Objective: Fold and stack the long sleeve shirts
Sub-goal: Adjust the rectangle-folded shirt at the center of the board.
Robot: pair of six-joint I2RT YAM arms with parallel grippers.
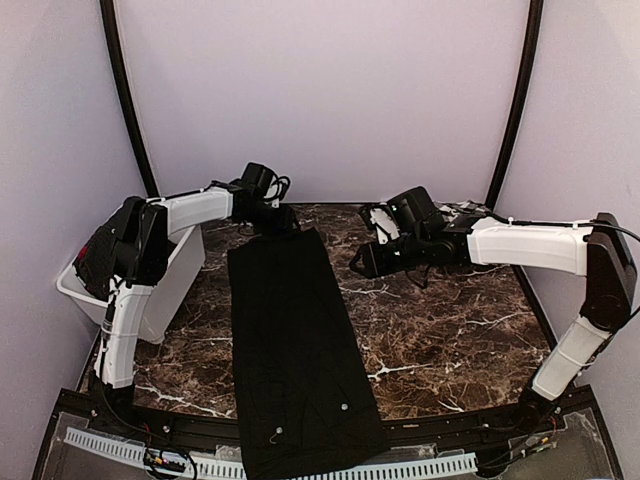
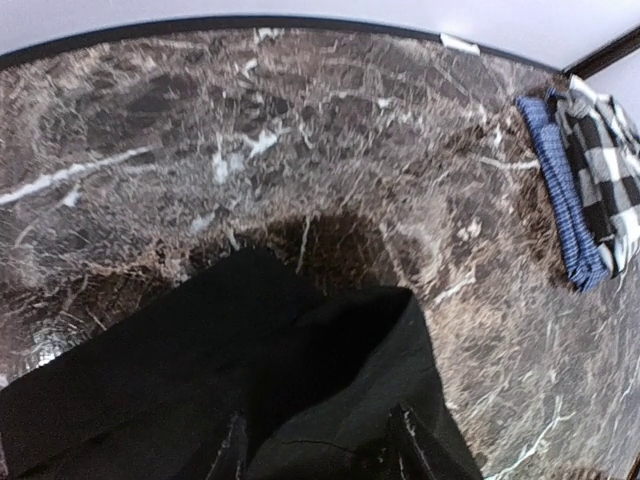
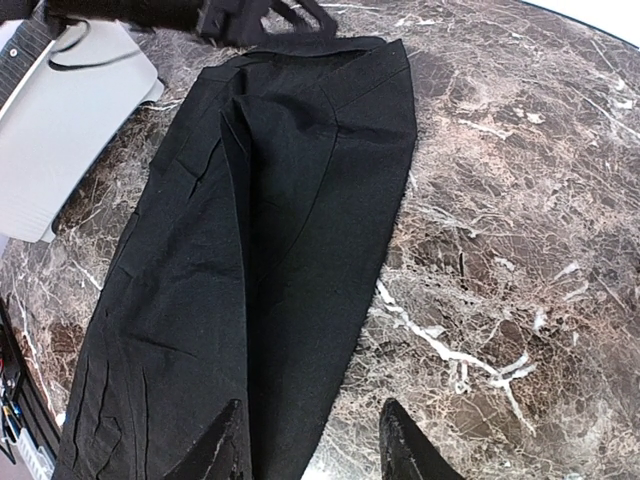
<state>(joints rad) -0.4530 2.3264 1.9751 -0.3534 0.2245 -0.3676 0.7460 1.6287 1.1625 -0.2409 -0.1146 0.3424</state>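
Note:
A black long sleeve shirt (image 1: 295,350) lies folded lengthwise in a long strip, running from the far middle of the table to its near edge. My left gripper (image 1: 272,222) sits low over the strip's far end; in the left wrist view the left gripper (image 2: 318,420) is open, with black cloth (image 2: 200,380) lying loose under its spread fingers. My right gripper (image 1: 358,265) hovers open just right of the strip, and in its own view the right gripper (image 3: 310,405) straddles the shirt's (image 3: 270,200) right edge. A folded checked, blue-edged shirt (image 2: 590,180) rests at the far right.
A white bin (image 1: 165,290) holding dark cloth (image 1: 100,255) stands at the table's left edge, beside the left arm. The marble table (image 1: 440,330) stretches to the right of the black strip. Black frame poles rise at both far corners.

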